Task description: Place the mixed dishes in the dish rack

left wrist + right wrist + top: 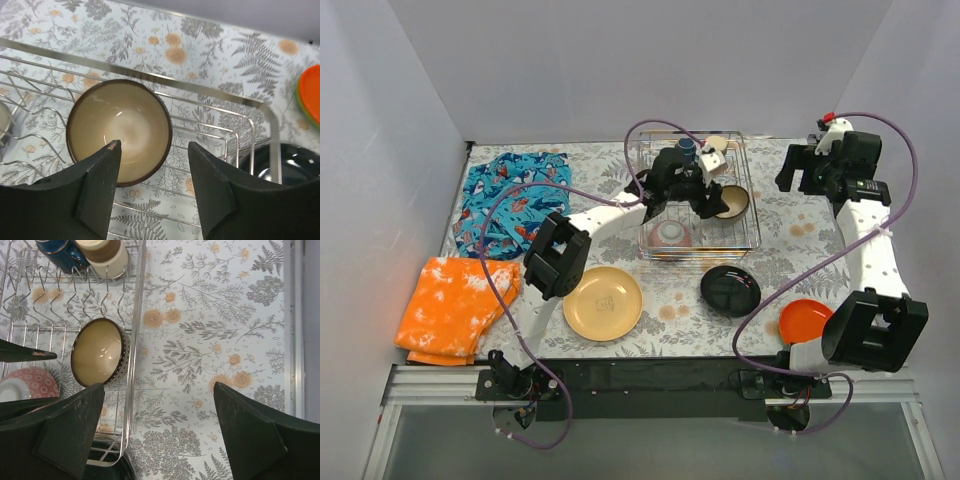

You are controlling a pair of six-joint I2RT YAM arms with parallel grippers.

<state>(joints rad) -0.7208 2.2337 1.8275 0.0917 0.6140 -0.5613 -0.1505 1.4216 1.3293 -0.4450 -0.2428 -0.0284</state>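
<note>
**Left pincer open over the brown bowl in the rack; right pincer open beside it**

The left pincer (155, 147) hangs over the dish rack (200, 89) with its jaws spread and nothing between them. The dark brown bowl (120, 130), cream inside, sits just below, leaning among the tines at the rack's right side. Also in the rack are a speckled patterned bowl (30, 382) at the near left, and a dark blue mug (57, 252) and a beige cup (102, 252) side by side at the far end. The right pincer (159, 390) is wide open and empty above the bare floral counter (215, 315), just right of the rack. On the counter in front of the rack lie the tan-yellow plate (603, 302), the black plate (729, 290) and the orange plate (804, 320). A blue patterned cloth (510, 200) and an orange cloth (455, 305) lie at the far left.
</note>
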